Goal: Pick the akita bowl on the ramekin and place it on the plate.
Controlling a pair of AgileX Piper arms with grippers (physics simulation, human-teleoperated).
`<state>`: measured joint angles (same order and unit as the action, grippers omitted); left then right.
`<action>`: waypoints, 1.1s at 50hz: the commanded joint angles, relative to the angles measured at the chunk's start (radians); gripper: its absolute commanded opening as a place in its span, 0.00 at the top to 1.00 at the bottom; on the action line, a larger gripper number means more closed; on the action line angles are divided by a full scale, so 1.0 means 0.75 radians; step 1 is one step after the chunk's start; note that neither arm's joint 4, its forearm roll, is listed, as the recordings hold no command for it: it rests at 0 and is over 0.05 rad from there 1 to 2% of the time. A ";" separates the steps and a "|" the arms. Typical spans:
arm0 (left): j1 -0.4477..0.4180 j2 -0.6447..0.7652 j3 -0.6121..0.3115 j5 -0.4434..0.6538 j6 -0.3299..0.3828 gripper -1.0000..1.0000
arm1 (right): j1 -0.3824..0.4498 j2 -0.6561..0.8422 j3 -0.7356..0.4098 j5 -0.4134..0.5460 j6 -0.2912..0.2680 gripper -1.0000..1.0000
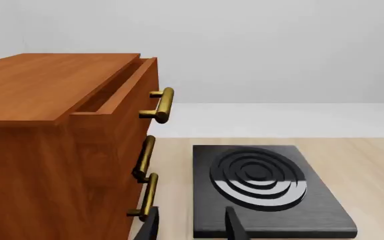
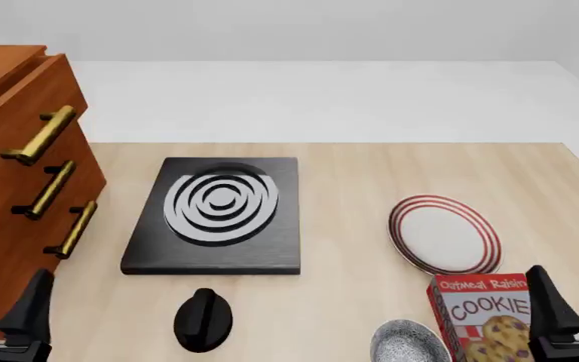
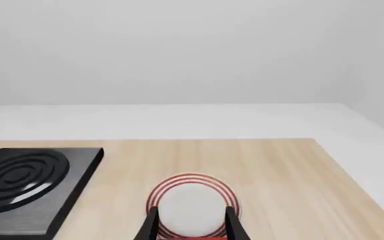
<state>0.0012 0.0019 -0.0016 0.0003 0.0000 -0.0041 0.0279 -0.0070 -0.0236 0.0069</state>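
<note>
The akita bowl (image 2: 407, 343), grey-and-white speckled, sits at the near table edge in the front view, cut off by the frame. The ramekin is hidden. The plate (image 2: 443, 235) with red rings lies flat beyond the bowl, to the right of centre; the right wrist view shows the plate (image 3: 192, 206) between that gripper's fingers, farther out. My right gripper (image 2: 576, 298) hangs open and empty near the bowl's right, to the right of a cookie box. My left gripper (image 2: 3, 302) is open at the near left by the cabinet, and in its own view the left gripper (image 1: 192, 230) holds nothing.
An Oatmeal Raisin cookie box (image 2: 481, 317) stands between the bowl and my right gripper. A black stove plate (image 2: 217, 215) with its knob (image 2: 204, 320) lies in the middle. A wooden cabinet (image 2: 13, 188) with brass handles, top drawer slightly open, fills the left.
</note>
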 commanded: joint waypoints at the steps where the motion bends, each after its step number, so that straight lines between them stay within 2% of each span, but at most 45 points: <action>1: -0.001 0.001 -0.007 0.007 0.000 0.00 | 0.010 -0.016 -0.064 0.067 -0.010 0.00; 2: -0.001 0.000 -0.008 0.009 0.000 0.00 | 0.005 -0.027 -0.104 0.105 -0.043 0.00; 4: -0.001 0.004 -0.003 0.000 0.000 0.00 | -0.017 -0.031 -0.162 0.158 -0.007 0.00; 5: -0.001 0.004 -0.003 0.000 0.000 0.00 | -0.017 -0.031 -0.162 0.159 -0.007 0.00; 6: -0.001 0.002 -0.004 0.003 0.000 0.00 | 0.004 -0.030 -0.198 0.211 -0.020 0.00; 11: -0.001 0.001 -0.008 0.008 0.000 0.00 | 0.029 -0.022 -0.209 0.242 0.031 0.00; 13: -0.001 0.004 -0.004 0.001 0.000 0.00 | 0.050 0.024 -0.258 0.270 0.000 0.00; 15: -0.001 0.002 -0.005 0.003 0.000 0.00 | 0.042 0.022 -0.265 0.265 0.012 0.00; 17: -0.001 0.001 -0.006 0.005 0.000 0.00 | 0.088 0.118 -0.288 0.237 -0.065 0.00; 21: -0.001 0.001 -0.006 0.005 0.000 0.00 | 0.124 0.161 -0.344 0.272 -0.009 0.00; 23: -0.001 0.001 -0.006 0.005 0.000 0.00 | 0.173 0.208 -0.377 0.280 -0.058 0.00; 24: -0.001 0.001 -0.006 0.006 0.000 0.00 | 0.221 0.302 -0.402 0.270 -0.149 0.00; 25: -0.001 0.001 -0.006 0.005 0.001 0.00 | 0.232 0.314 -0.424 0.273 -0.131 0.00; 26: -0.001 0.001 -0.006 0.005 0.000 0.00 | 0.252 0.339 -0.472 0.290 -0.079 0.00; 28: -0.001 0.001 -0.006 0.005 0.000 0.00 | 0.271 0.447 -0.517 0.305 -0.157 0.00; 29: -0.001 0.001 -0.006 0.005 0.000 0.00 | 0.283 0.470 -0.550 0.333 -0.152 0.00; 30: -0.001 0.001 -0.006 0.005 0.000 0.00 | 0.316 0.507 -0.543 0.334 -0.185 0.00; 35: -0.001 0.001 -0.006 0.005 0.000 0.00 | 0.378 0.576 -0.597 0.398 -0.168 0.00; 37: -0.001 0.001 -0.006 0.005 0.000 0.00 | 0.428 0.615 -0.611 0.412 -0.201 0.00; 40: -0.001 0.001 -0.006 0.005 0.000 0.00 | 0.442 0.634 -0.649 0.465 -0.213 0.00; 41: -0.001 0.001 -0.006 0.005 0.000 0.00 | 0.486 0.656 -0.672 0.502 -0.226 0.00; 45: -0.001 0.001 -0.006 0.005 0.000 0.00 | 0.487 0.667 -0.705 0.552 -0.247 0.00; 47: -0.001 0.001 -0.006 0.005 0.000 0.00 | 0.532 0.726 -0.721 0.567 -0.266 0.00; 49: -0.001 0.001 -0.006 0.005 0.000 0.00 | 0.572 0.774 -0.739 0.577 -0.236 0.00; 51: -0.001 0.001 -0.006 0.005 0.000 0.00 | 0.584 0.779 -0.746 0.591 -0.245 0.00; 53: -0.001 0.001 -0.006 0.005 0.000 0.00 | 0.566 0.778 -0.793 0.632 -0.207 0.00; 55: -0.001 0.001 -0.006 0.006 0.000 0.00 | 0.618 0.804 -0.813 0.665 -0.275 0.00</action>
<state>0.0006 0.0028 -0.0060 0.0043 0.0001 0.3743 0.5434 -0.5332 0.3832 -0.1592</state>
